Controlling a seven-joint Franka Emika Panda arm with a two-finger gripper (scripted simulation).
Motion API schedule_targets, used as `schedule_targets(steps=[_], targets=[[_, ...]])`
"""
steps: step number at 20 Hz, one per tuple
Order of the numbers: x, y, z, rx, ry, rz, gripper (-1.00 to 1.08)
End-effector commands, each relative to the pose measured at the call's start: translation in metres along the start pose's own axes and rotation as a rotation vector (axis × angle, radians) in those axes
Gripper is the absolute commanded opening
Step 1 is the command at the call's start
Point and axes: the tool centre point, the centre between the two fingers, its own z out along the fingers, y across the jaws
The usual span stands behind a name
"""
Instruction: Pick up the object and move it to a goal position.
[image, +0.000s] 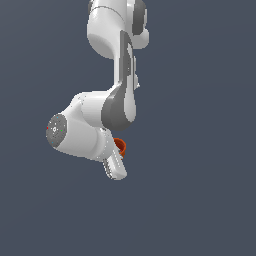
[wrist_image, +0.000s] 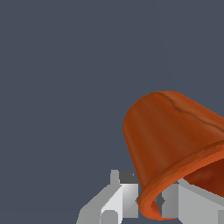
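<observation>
Tool (wrist_image: 148, 205) fingers closed on orange-red cup (wrist_image: 170, 140) rim.

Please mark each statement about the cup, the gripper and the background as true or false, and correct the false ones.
1. The cup is orange-red. True.
2. In the wrist view, the gripper is at the cup's rim. True.
3. In the exterior view the whole cup is visible. False: the arm hides most of it.
4. The cup stands upright on a wooden table. False: it is tilted, and only a plain grey-blue background shows.
</observation>
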Motion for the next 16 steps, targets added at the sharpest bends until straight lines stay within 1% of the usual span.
schedule_targets(steps=[1, 9, 16], targets=[[-0.015, -0.005, -0.022, 0.044, 0.021, 0.018, -1.00], [-0.074, -0.017, -0.101, 0.204, 0.100, 0.092, -1.00], [-0.137, -0.021, -0.174, 0.360, 0.177, 0.163, -1.00]])
